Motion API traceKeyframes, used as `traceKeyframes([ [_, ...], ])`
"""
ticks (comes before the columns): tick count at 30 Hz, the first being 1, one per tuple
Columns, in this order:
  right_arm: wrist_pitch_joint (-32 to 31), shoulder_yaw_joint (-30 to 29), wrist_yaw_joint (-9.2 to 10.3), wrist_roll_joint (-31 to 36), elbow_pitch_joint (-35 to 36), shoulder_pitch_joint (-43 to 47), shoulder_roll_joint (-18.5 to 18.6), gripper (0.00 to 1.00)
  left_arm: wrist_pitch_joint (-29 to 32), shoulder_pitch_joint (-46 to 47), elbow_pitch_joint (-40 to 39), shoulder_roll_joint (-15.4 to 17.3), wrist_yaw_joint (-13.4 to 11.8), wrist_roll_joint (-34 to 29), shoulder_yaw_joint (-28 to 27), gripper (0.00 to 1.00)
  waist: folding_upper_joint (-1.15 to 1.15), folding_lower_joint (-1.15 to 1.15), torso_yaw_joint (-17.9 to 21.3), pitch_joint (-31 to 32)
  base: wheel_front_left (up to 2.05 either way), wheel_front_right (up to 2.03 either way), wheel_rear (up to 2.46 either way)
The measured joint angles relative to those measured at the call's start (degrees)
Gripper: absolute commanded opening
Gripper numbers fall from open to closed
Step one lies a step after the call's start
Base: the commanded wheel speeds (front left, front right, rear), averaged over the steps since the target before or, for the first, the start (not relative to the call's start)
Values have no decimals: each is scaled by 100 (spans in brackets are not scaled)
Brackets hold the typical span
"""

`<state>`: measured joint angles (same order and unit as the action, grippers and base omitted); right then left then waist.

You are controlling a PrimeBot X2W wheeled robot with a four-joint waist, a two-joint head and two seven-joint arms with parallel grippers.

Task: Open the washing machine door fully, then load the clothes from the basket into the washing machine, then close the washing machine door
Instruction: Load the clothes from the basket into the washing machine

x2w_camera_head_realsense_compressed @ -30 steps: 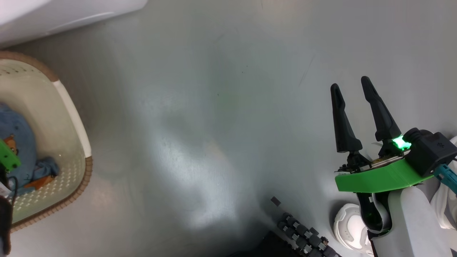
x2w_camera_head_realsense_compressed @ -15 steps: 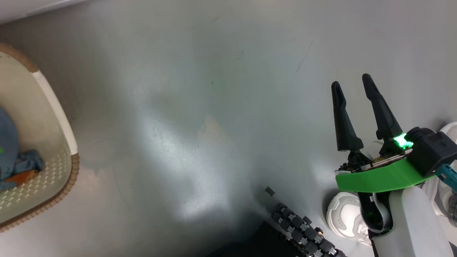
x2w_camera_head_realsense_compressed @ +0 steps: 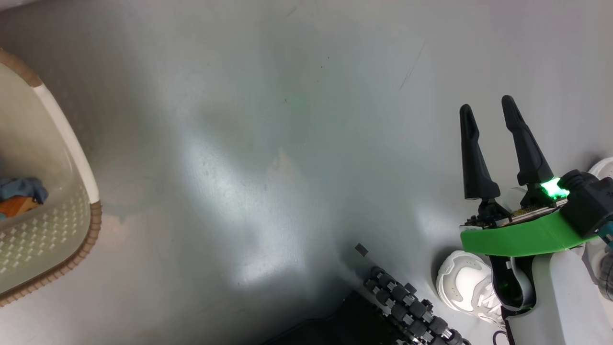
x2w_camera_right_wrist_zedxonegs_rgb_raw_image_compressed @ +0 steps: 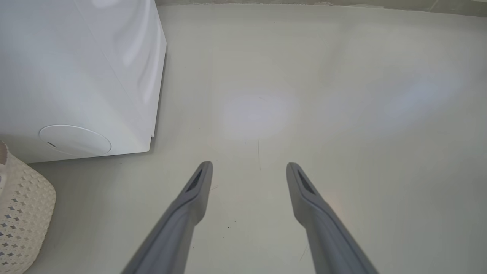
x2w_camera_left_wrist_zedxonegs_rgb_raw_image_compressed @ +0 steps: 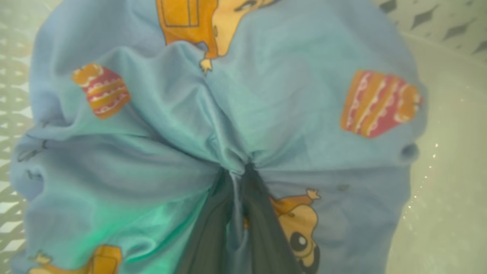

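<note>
Left wrist view: left gripper point(x2w_camera_left_wrist_zedxonegs_rgb_raw_image_compressed: 243, 173) has its two long dark fingers point(x2w_camera_left_wrist_zedxonegs_rgb_raw_image_compressed: 205, 236) drawn together, with a ridge of cloth pinched between them. The cloth is the clothes point(x2w_camera_left_wrist_zedxonegs_rgb_raw_image_compressed: 236, 110), soft blue fabric printed with orange-brown cartoon animals and red-and-orange striped cakes. Folds radiate from the pinch point. The bundle lies inside the basket point(x2w_camera_left_wrist_zedxonegs_rgb_raw_image_compressed: 441, 198), small, cream-white, perforated plastic. Its smooth inner wall shows at right, with diamond-shaped holes at upper right and along the left edge.

Head view: basket point(x2w_camera_head_realsense_compressed: 93, 223) at the left edge, its brown woven-look rim and one white side handle towards the open floor. A corner of the clothes point(x2w_camera_head_realsense_compressed: 21, 194), blue with an orange patch, lies in it at the frame edge. Right gripper point(x2w_camera_head_realsense_compressed: 487, 106) at lower right, well apart from the basket, fingers spread, glossy grey floor point(x2w_camera_head_realsense_compressed: 268, 143) showing through the gap. Green bracket point(x2w_camera_head_realsense_compressed: 522, 237) at the finger base. White shoe point(x2w_camera_head_realsense_compressed: 462, 287) on the floor beside the arm; black roller wheel point(x2w_camera_head_realsense_compressed: 407, 306) near the bottom edge.

Right wrist view: right gripper point(x2w_camera_right_wrist_zedxonegs_rgb_raw_image_compressed: 249, 167) fingers wide apart, holding nothing, pointing across the floor. Washing machine point(x2w_camera_right_wrist_zedxonegs_rgb_raw_image_compressed: 76, 68), a big white box, at upper left, with a round flap point(x2w_camera_right_wrist_zedxonegs_rgb_raw_image_compressed: 74, 140) low on its front. The basket's perforated outer wall point(x2w_camera_right_wrist_zedxonegs_rgb_raw_image_compressed: 23, 217) is at lower left, near the machine's front; cannot tell whether they touch
</note>
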<state>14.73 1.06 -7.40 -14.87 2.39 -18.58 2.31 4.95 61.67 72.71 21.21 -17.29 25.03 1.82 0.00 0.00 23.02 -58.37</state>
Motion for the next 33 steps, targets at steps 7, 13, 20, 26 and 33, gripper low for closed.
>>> traceKeyframes([
  [7, 0, -1, 0, -27, -41, -13, 0, 100, -101, -12, 40, -69, 101, 115, -12, 0, 0, 0, -57, 83, 0, 0, 0],
  [13, 0, -82, 0, -27, -113, -26, 0, 100, -405, -281, 68, -353, 202, 370, -167, 0, 0, 0, -173, 306, 0, 0, 0],
  [20, 0, -189, 0, -26, -147, -24, 1, 100, -993, -592, 62, -635, 439, 624, -355, 0, 0, 0, -386, 672, 0, 0, 0],
  [26, 0, -236, 0, 97, -176, 18, 4, 100, -1648, -959, -30, -999, 836, 843, -445, 0, 0, 0, -673, 1149, 0, 0, 0],
  [33, 0, -310, 0, 238, -186, 277, 37, 100, -1916, -1528, -336, -1452, 1178, 873, -433, 0, 0, 0, -999, 1740, 0, 0, 0],
])
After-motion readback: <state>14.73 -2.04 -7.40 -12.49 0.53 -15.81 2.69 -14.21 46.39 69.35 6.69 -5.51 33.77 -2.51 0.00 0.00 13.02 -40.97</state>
